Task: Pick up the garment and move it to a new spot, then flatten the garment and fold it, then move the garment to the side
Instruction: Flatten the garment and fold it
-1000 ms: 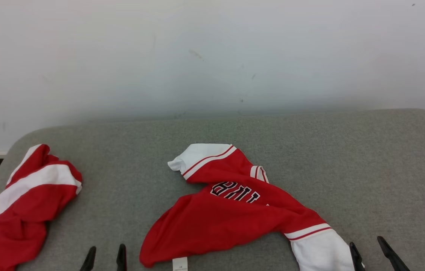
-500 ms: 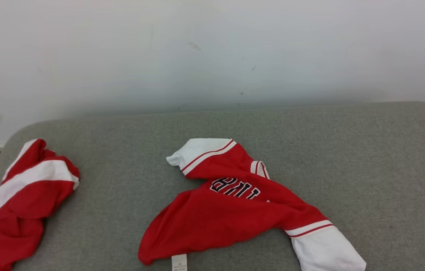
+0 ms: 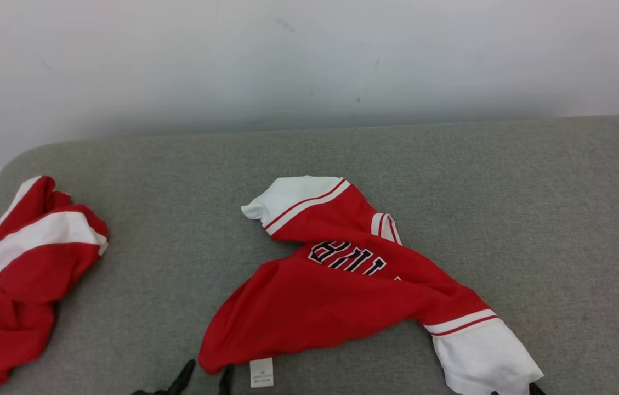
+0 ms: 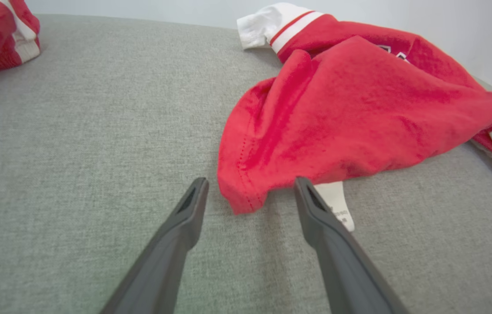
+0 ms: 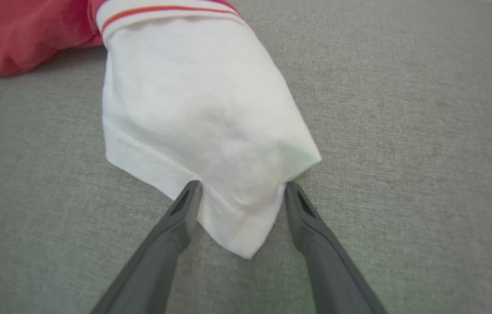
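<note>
garment lies crumpled, long axis running far-left to near-right.

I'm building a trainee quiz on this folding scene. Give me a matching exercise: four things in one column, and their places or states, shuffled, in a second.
Things:
1 left gripper
2 right gripper
3 label
4 second garment

Places or states:
A bunched at the grey surface's left end
B open, fingers either side of the white sleeve tip
C open, fingers either side of the red hem corner
D poking out from under the red hem

Pairs: 1-C; 2-B; 3-D; 4-A
</note>
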`<state>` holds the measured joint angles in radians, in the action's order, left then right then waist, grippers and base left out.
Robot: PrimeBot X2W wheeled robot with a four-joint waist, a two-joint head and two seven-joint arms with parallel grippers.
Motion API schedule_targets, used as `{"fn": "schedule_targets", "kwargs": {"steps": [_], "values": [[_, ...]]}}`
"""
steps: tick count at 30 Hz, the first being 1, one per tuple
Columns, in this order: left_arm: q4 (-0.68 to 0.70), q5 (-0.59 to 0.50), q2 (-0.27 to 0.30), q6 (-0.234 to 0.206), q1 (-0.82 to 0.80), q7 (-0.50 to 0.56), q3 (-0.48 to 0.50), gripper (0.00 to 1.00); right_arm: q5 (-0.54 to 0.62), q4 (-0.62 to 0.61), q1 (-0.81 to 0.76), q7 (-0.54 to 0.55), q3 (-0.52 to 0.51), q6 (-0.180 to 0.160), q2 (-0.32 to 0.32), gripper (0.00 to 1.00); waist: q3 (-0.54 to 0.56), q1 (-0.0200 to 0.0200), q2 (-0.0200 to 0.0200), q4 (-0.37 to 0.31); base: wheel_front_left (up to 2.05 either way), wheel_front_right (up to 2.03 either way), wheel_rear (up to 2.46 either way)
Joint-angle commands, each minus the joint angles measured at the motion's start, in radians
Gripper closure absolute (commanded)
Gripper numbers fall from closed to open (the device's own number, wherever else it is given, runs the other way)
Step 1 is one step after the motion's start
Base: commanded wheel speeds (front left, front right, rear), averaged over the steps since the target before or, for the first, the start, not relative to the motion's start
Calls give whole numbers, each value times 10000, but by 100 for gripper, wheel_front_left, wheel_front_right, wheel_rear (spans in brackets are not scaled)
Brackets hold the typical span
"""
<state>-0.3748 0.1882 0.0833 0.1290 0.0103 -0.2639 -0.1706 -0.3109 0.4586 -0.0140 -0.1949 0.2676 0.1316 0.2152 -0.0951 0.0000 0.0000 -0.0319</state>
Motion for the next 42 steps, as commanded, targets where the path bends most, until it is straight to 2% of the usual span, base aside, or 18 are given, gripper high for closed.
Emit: {"fn": "schedule_targets", "kwargs": {"steps": [1,11,29,37,39,40,42], "values": [[-11,31,106,14,-89,-7,-12,0,-90,77,118,-39,28,-19,50,0,-31,0,0,7,0,0,0],[-261,443,402,11,-301,-7,-596,0,-253,507,347,-205,242,-22,194,0,-174,0,0,-81,0,0,0],[-590,652,826,11,-959,-7,-1243,0,-442,744,954,-413,885,-20,98,0,-488,0,0,-171,0,0,0],[-752,789,1037,7,-1334,-6,-1765,0,-906,920,1305,-379,1383,-7,-16,0,-565,0,0,-231,0,0,0],[-866,900,1101,9,-1429,-6,-1979,50,-1120,970,1405,-354,1500,-7,-90,0,-534,0,0,-225,0,0,0],[-917,923,1160,9,-1505,-7,-2133,62,-1290,1005,1458,-364,1519,-7,-132,6,-504,0,0,-212,0,0,0],[-1071,1031,1241,7,-1607,-6,-2422,85,-1605,1059,1560,-332,1670,-7,-131,59,-422,0,0,-180,0,0,0]]}}
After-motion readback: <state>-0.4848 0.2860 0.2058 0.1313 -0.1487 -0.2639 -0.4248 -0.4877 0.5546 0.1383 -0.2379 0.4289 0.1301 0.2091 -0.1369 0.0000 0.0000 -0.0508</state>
